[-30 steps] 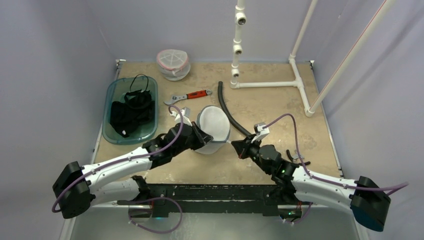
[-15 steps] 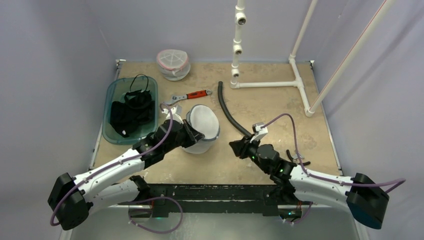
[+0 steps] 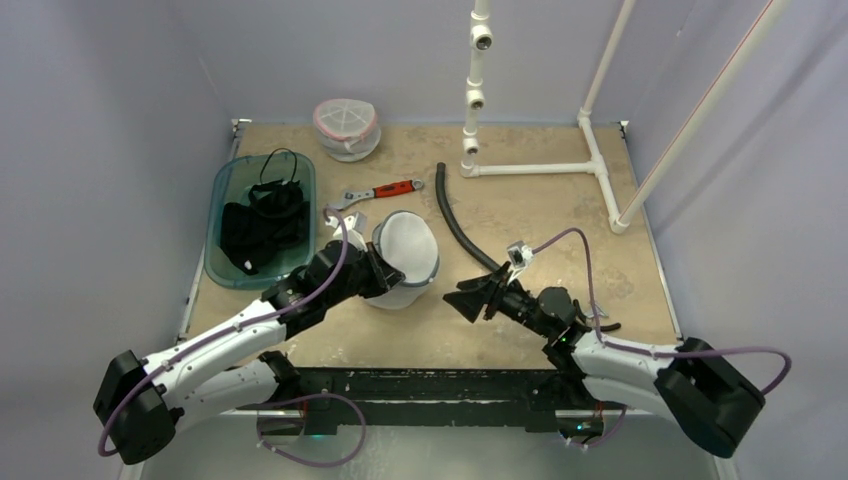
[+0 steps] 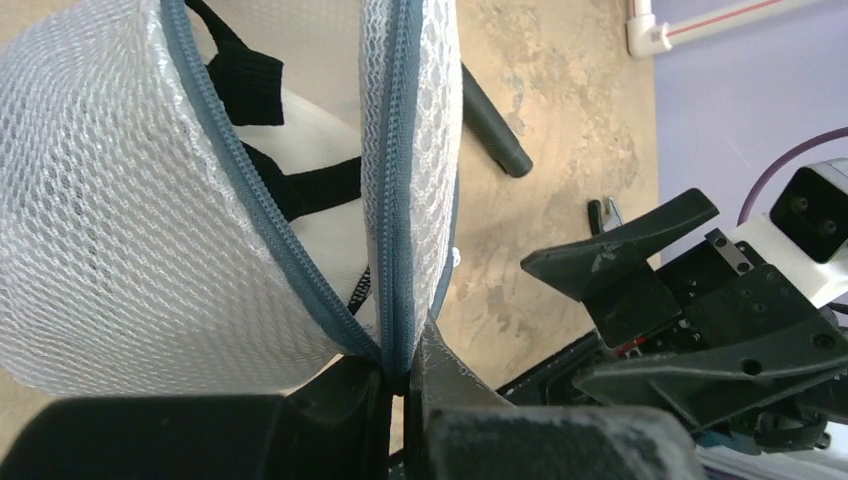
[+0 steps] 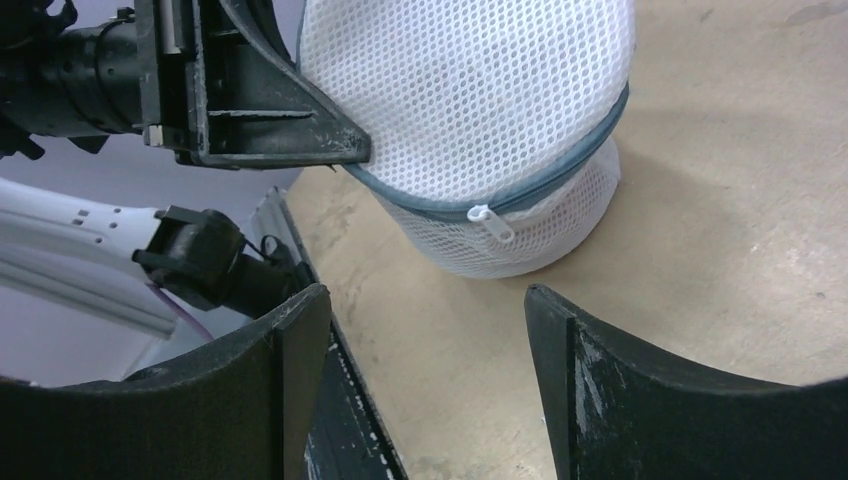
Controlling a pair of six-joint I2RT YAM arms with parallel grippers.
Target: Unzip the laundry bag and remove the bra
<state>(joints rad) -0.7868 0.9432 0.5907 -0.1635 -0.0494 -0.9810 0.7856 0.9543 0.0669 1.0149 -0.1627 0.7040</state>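
Right gripper has opened wide and released the zipper pull, now just ahead. Left gripper stays clamped on the laundry bag seam. A regrasp likely follows.

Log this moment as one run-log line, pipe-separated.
phase: unzipping | left hand: shut on laundry bag seam | right hand: open, off bag, facing zipper pull | bag: partly unzipped | bra: inside bag

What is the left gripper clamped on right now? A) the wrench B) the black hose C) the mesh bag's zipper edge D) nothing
C: in the wrist view the left gripper is pinched shut on the zippered seam of the mesh bag.
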